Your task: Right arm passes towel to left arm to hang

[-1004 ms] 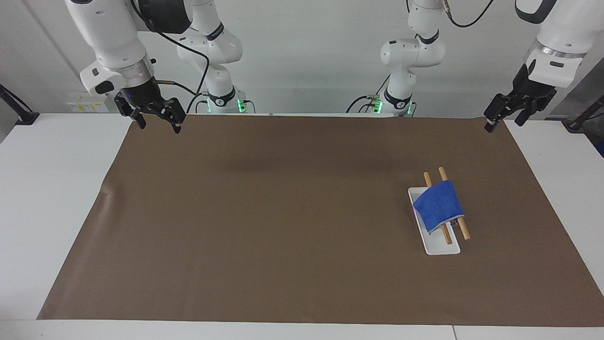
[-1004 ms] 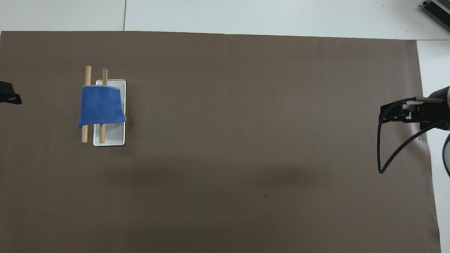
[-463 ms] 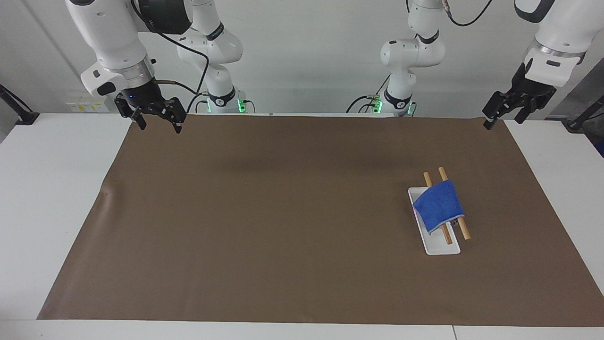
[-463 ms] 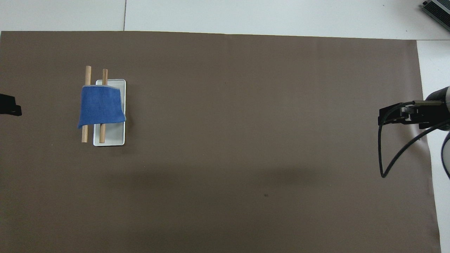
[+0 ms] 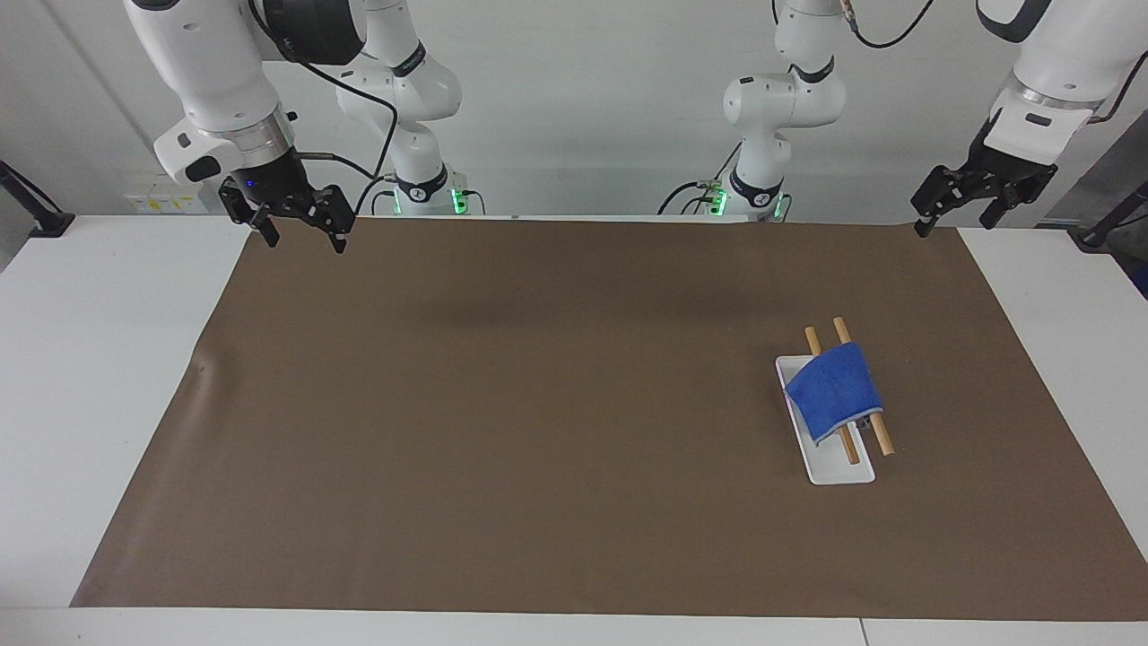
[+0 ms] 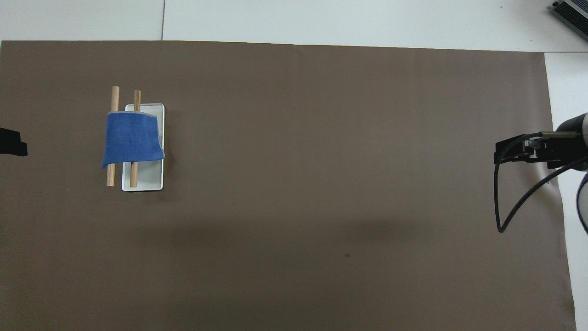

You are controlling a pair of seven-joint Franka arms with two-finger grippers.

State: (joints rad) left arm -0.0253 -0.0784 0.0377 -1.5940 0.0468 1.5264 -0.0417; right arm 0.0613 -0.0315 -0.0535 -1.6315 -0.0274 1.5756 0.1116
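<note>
The blue towel (image 5: pixel 834 390) (image 6: pixel 132 140) hangs draped over two wooden rods (image 5: pixel 883 440) (image 6: pixel 110 177) that rest over a white tray (image 5: pixel 839 474) (image 6: pixel 149 177), toward the left arm's end of the table. Neither gripper touches it. My left gripper (image 5: pixel 952 224) (image 6: pixel 14 142) hangs open and empty in the air over the mat's corner at the robots' edge. At the right arm's end, my right gripper (image 5: pixel 303 240) (image 6: pixel 498 156), with its blue light, is raised over the mat's edge, open and empty.
A brown mat (image 5: pixel 538 404) covers most of the white table (image 5: pixel 90 377). Two more white arm bases (image 5: pixel 421 179) stand at the robots' edge of the table. A black cable (image 6: pixel 505 207) loops down from the right wrist.
The left gripper has moved a little sideways at about the same height. The right gripper has shifted only slightly. The towel has stayed on the rods.
</note>
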